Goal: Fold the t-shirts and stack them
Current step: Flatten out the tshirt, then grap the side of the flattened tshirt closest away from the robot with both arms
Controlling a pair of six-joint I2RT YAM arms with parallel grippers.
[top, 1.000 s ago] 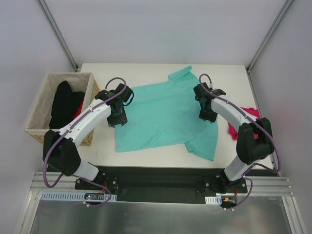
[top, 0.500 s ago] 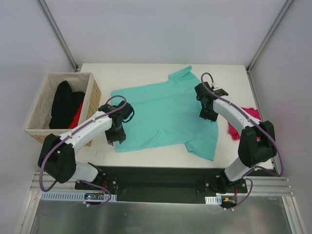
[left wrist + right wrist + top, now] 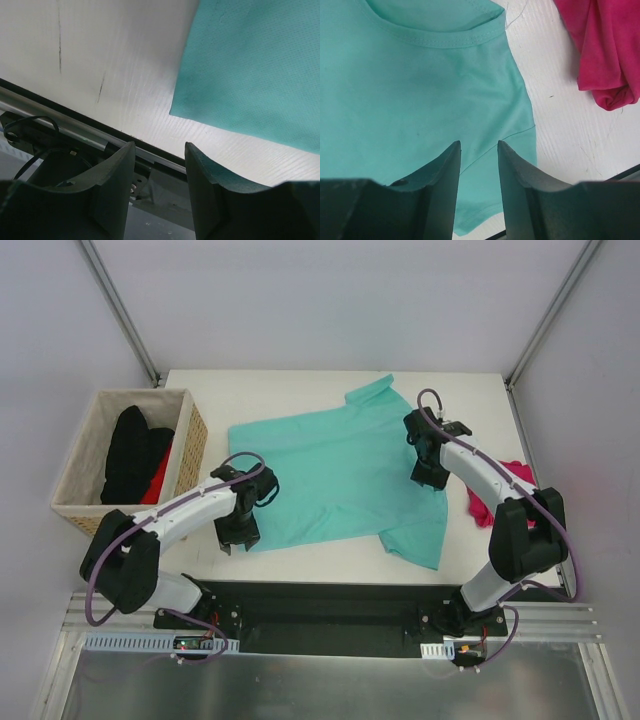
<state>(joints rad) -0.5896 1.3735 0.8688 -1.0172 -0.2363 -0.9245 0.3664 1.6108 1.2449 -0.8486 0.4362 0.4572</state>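
Observation:
The teal t-shirt (image 3: pixel 335 475) lies spread flat on the white table (image 3: pixel 290 390), with its neck to the right. My left gripper (image 3: pixel 237 538) hovers at the shirt's near-left corner, jaws open and empty. In the left wrist view the gripper (image 3: pixel 159 150) points past the table's near edge, and the teal t-shirt's corner (image 3: pixel 250 70) lies just ahead. My right gripper (image 3: pixel 430 476) hangs over the shirt's right side by the neck. The right wrist view shows this gripper (image 3: pixel 478 147) open above the teal t-shirt (image 3: pixel 420 100). The pink t-shirt (image 3: pixel 600 50) lies crumpled to the right (image 3: pixel 505 485).
A wicker basket (image 3: pixel 85 508) stands at the table's left edge, holding black clothes (image 3: pixel 135 455) and a bit of red cloth. Black rails (image 3: pixel 60 120) run along the near edge below the left gripper. Grey walls close in the back and sides.
My left gripper has moved from the shirt's hem towards me, down to the near-left corner. The hem now lies uncovered and flat. The right arm has barely shifted.

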